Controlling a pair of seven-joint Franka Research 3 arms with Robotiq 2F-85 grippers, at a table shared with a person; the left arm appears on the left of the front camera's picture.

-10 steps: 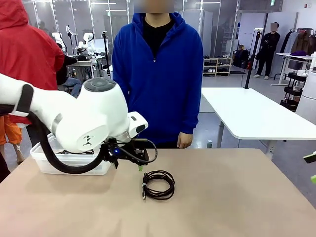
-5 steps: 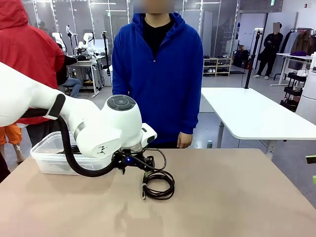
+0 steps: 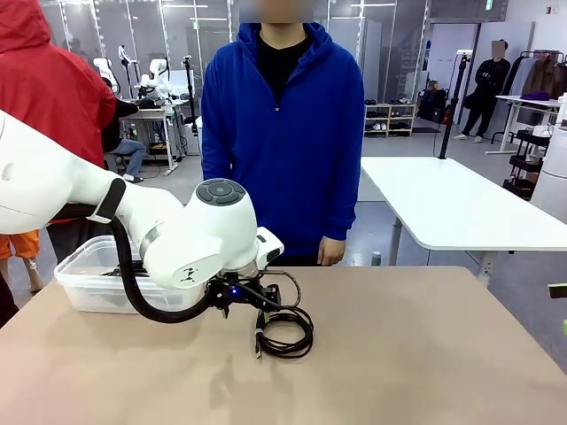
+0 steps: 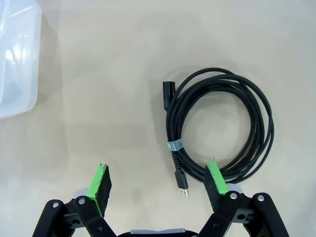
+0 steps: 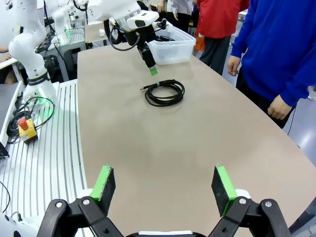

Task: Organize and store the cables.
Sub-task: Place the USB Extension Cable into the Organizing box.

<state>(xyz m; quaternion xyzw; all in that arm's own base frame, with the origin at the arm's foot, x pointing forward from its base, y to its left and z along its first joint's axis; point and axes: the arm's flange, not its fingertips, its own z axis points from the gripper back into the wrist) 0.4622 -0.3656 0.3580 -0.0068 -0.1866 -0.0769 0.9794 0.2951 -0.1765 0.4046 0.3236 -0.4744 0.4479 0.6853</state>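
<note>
One coiled black cable (image 3: 285,331) lies on the tan table, its loops bound with a strip of tape and a small plug at each end. My left gripper (image 3: 259,305) hangs just above the coil's near-left edge. In the left wrist view the left gripper (image 4: 158,180) is open, with the cable (image 4: 222,123) lying ahead and to the right of the gap, its gold-tipped end between the fingers. Nothing is held. My right gripper (image 5: 165,185) is open and empty over the table's other end, far from the cable (image 5: 165,92). Dark cords show inside the clear bin (image 3: 75,288).
The clear plastic bin (image 5: 173,49) stands at the table's far left corner, its corner also in the left wrist view as bin (image 4: 17,59). A person in a blue hoodie (image 3: 282,133) stands at the far side, hands down. Bare tabletop spreads to the right of the coil.
My left arm has swung right from beside the bin and lowered over the coil. The cable, the bin and the person have not moved. Both grippers stay open.
</note>
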